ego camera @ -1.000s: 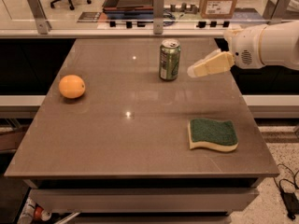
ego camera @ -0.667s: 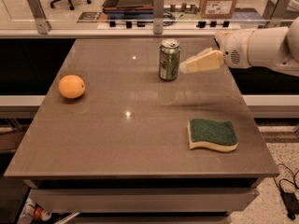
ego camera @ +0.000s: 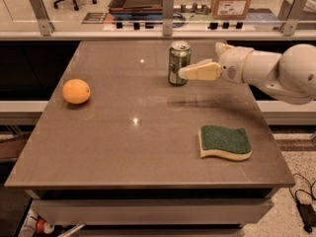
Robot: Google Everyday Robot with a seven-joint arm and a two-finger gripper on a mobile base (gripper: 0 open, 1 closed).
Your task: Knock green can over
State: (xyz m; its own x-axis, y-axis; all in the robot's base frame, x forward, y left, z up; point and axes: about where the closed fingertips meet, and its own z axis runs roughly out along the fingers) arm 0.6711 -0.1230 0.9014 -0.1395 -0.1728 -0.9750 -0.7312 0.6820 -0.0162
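Note:
The green can (ego camera: 177, 63) stands upright at the back middle of the brown table (ego camera: 133, 147). It has a silver top and pale label markings. My gripper (ego camera: 184, 73) reaches in from the right on a white arm (ego camera: 276, 73). Its cream tip lies against the can's lower right side, overlapping it in this view. I cannot tell whether it is touching the can.
An orange (ego camera: 76, 91) sits at the table's left. A yellow sponge with a green top (ego camera: 224, 142) lies at the front right. A glass rail with metal posts (ego camera: 168, 6) runs behind the table, with a cardboard box (ego camera: 229, 1) beyond it.
My gripper has moved left and a little down, from a gap right of the can to its right side. The can, orange and sponge have not moved.

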